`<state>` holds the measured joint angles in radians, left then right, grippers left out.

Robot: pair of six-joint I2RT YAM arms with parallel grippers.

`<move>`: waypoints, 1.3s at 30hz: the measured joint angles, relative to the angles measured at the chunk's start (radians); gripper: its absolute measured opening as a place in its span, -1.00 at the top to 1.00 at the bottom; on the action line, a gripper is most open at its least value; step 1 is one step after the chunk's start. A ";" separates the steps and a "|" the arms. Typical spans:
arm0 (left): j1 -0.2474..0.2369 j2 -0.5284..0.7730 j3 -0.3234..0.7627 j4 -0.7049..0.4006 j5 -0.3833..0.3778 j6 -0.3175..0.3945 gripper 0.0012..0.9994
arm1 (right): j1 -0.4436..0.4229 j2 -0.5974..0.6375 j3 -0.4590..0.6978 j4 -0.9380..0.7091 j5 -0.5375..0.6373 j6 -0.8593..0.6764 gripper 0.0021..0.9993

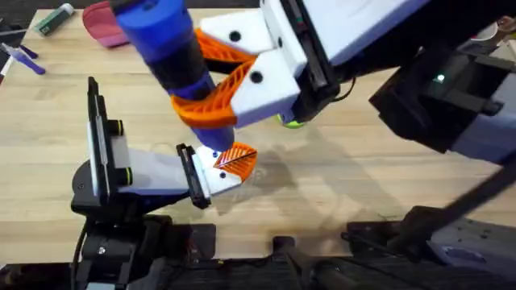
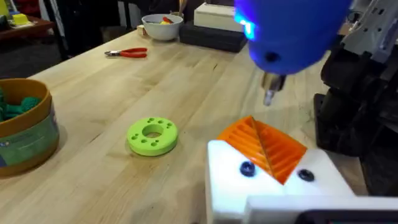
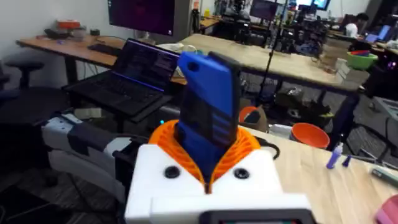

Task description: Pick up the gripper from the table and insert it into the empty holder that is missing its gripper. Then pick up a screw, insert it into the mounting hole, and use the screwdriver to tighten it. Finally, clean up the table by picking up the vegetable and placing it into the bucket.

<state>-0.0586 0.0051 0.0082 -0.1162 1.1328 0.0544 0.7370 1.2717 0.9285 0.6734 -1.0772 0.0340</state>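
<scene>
My right gripper [image 1: 201,76] reaches across the table and is shut on the blue screwdriver [image 1: 165,36], held upright between its orange pads [image 3: 249,149]. The screwdriver's metal bit [image 2: 270,93] hangs just above my left gripper [image 2: 264,143]. That gripper [image 1: 235,159] lies low over the table, shut, its two orange ribbed tips pressed together on white mounts. Each mount has a dark screw head [image 2: 247,168]. The bucket [image 2: 25,134] stands to one side with something teal-green inside; I cannot tell if it is the vegetable. A loose gripper and an empty holder are out of view.
A bright green ring [image 2: 152,135] lies on the table between the bucket and my left gripper. Red-handled pliers [image 2: 127,53] and a white bowl [image 2: 161,26] sit farther off. A pink object [image 1: 105,24], a marker [image 1: 55,18] and a purple pen [image 1: 24,58] lie at the far left.
</scene>
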 joint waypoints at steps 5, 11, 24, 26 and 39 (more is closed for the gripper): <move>0.000 0.000 0.000 0.000 0.000 0.000 0.97 | 0.013 0.000 -0.004 0.008 -0.001 -0.005 0.95; 0.000 0.000 0.000 0.000 0.000 0.000 0.97 | 0.037 0.000 -0.004 0.008 -0.001 -0.025 0.95; 0.000 0.000 0.000 0.000 0.000 0.000 0.97 | 0.046 0.050 -0.004 0.066 0.015 -0.032 0.95; 0.000 0.000 0.000 0.000 0.000 0.000 0.97 | 0.050 0.058 -0.004 0.067 0.026 -0.030 0.95; 0.000 0.000 0.000 0.000 0.000 0.000 0.97 | 0.057 0.059 -0.005 0.049 0.042 -0.018 0.95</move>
<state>-0.0586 0.0051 0.0082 -0.1162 1.1328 0.0547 0.7940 1.3308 0.9234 0.7224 -1.0351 0.0155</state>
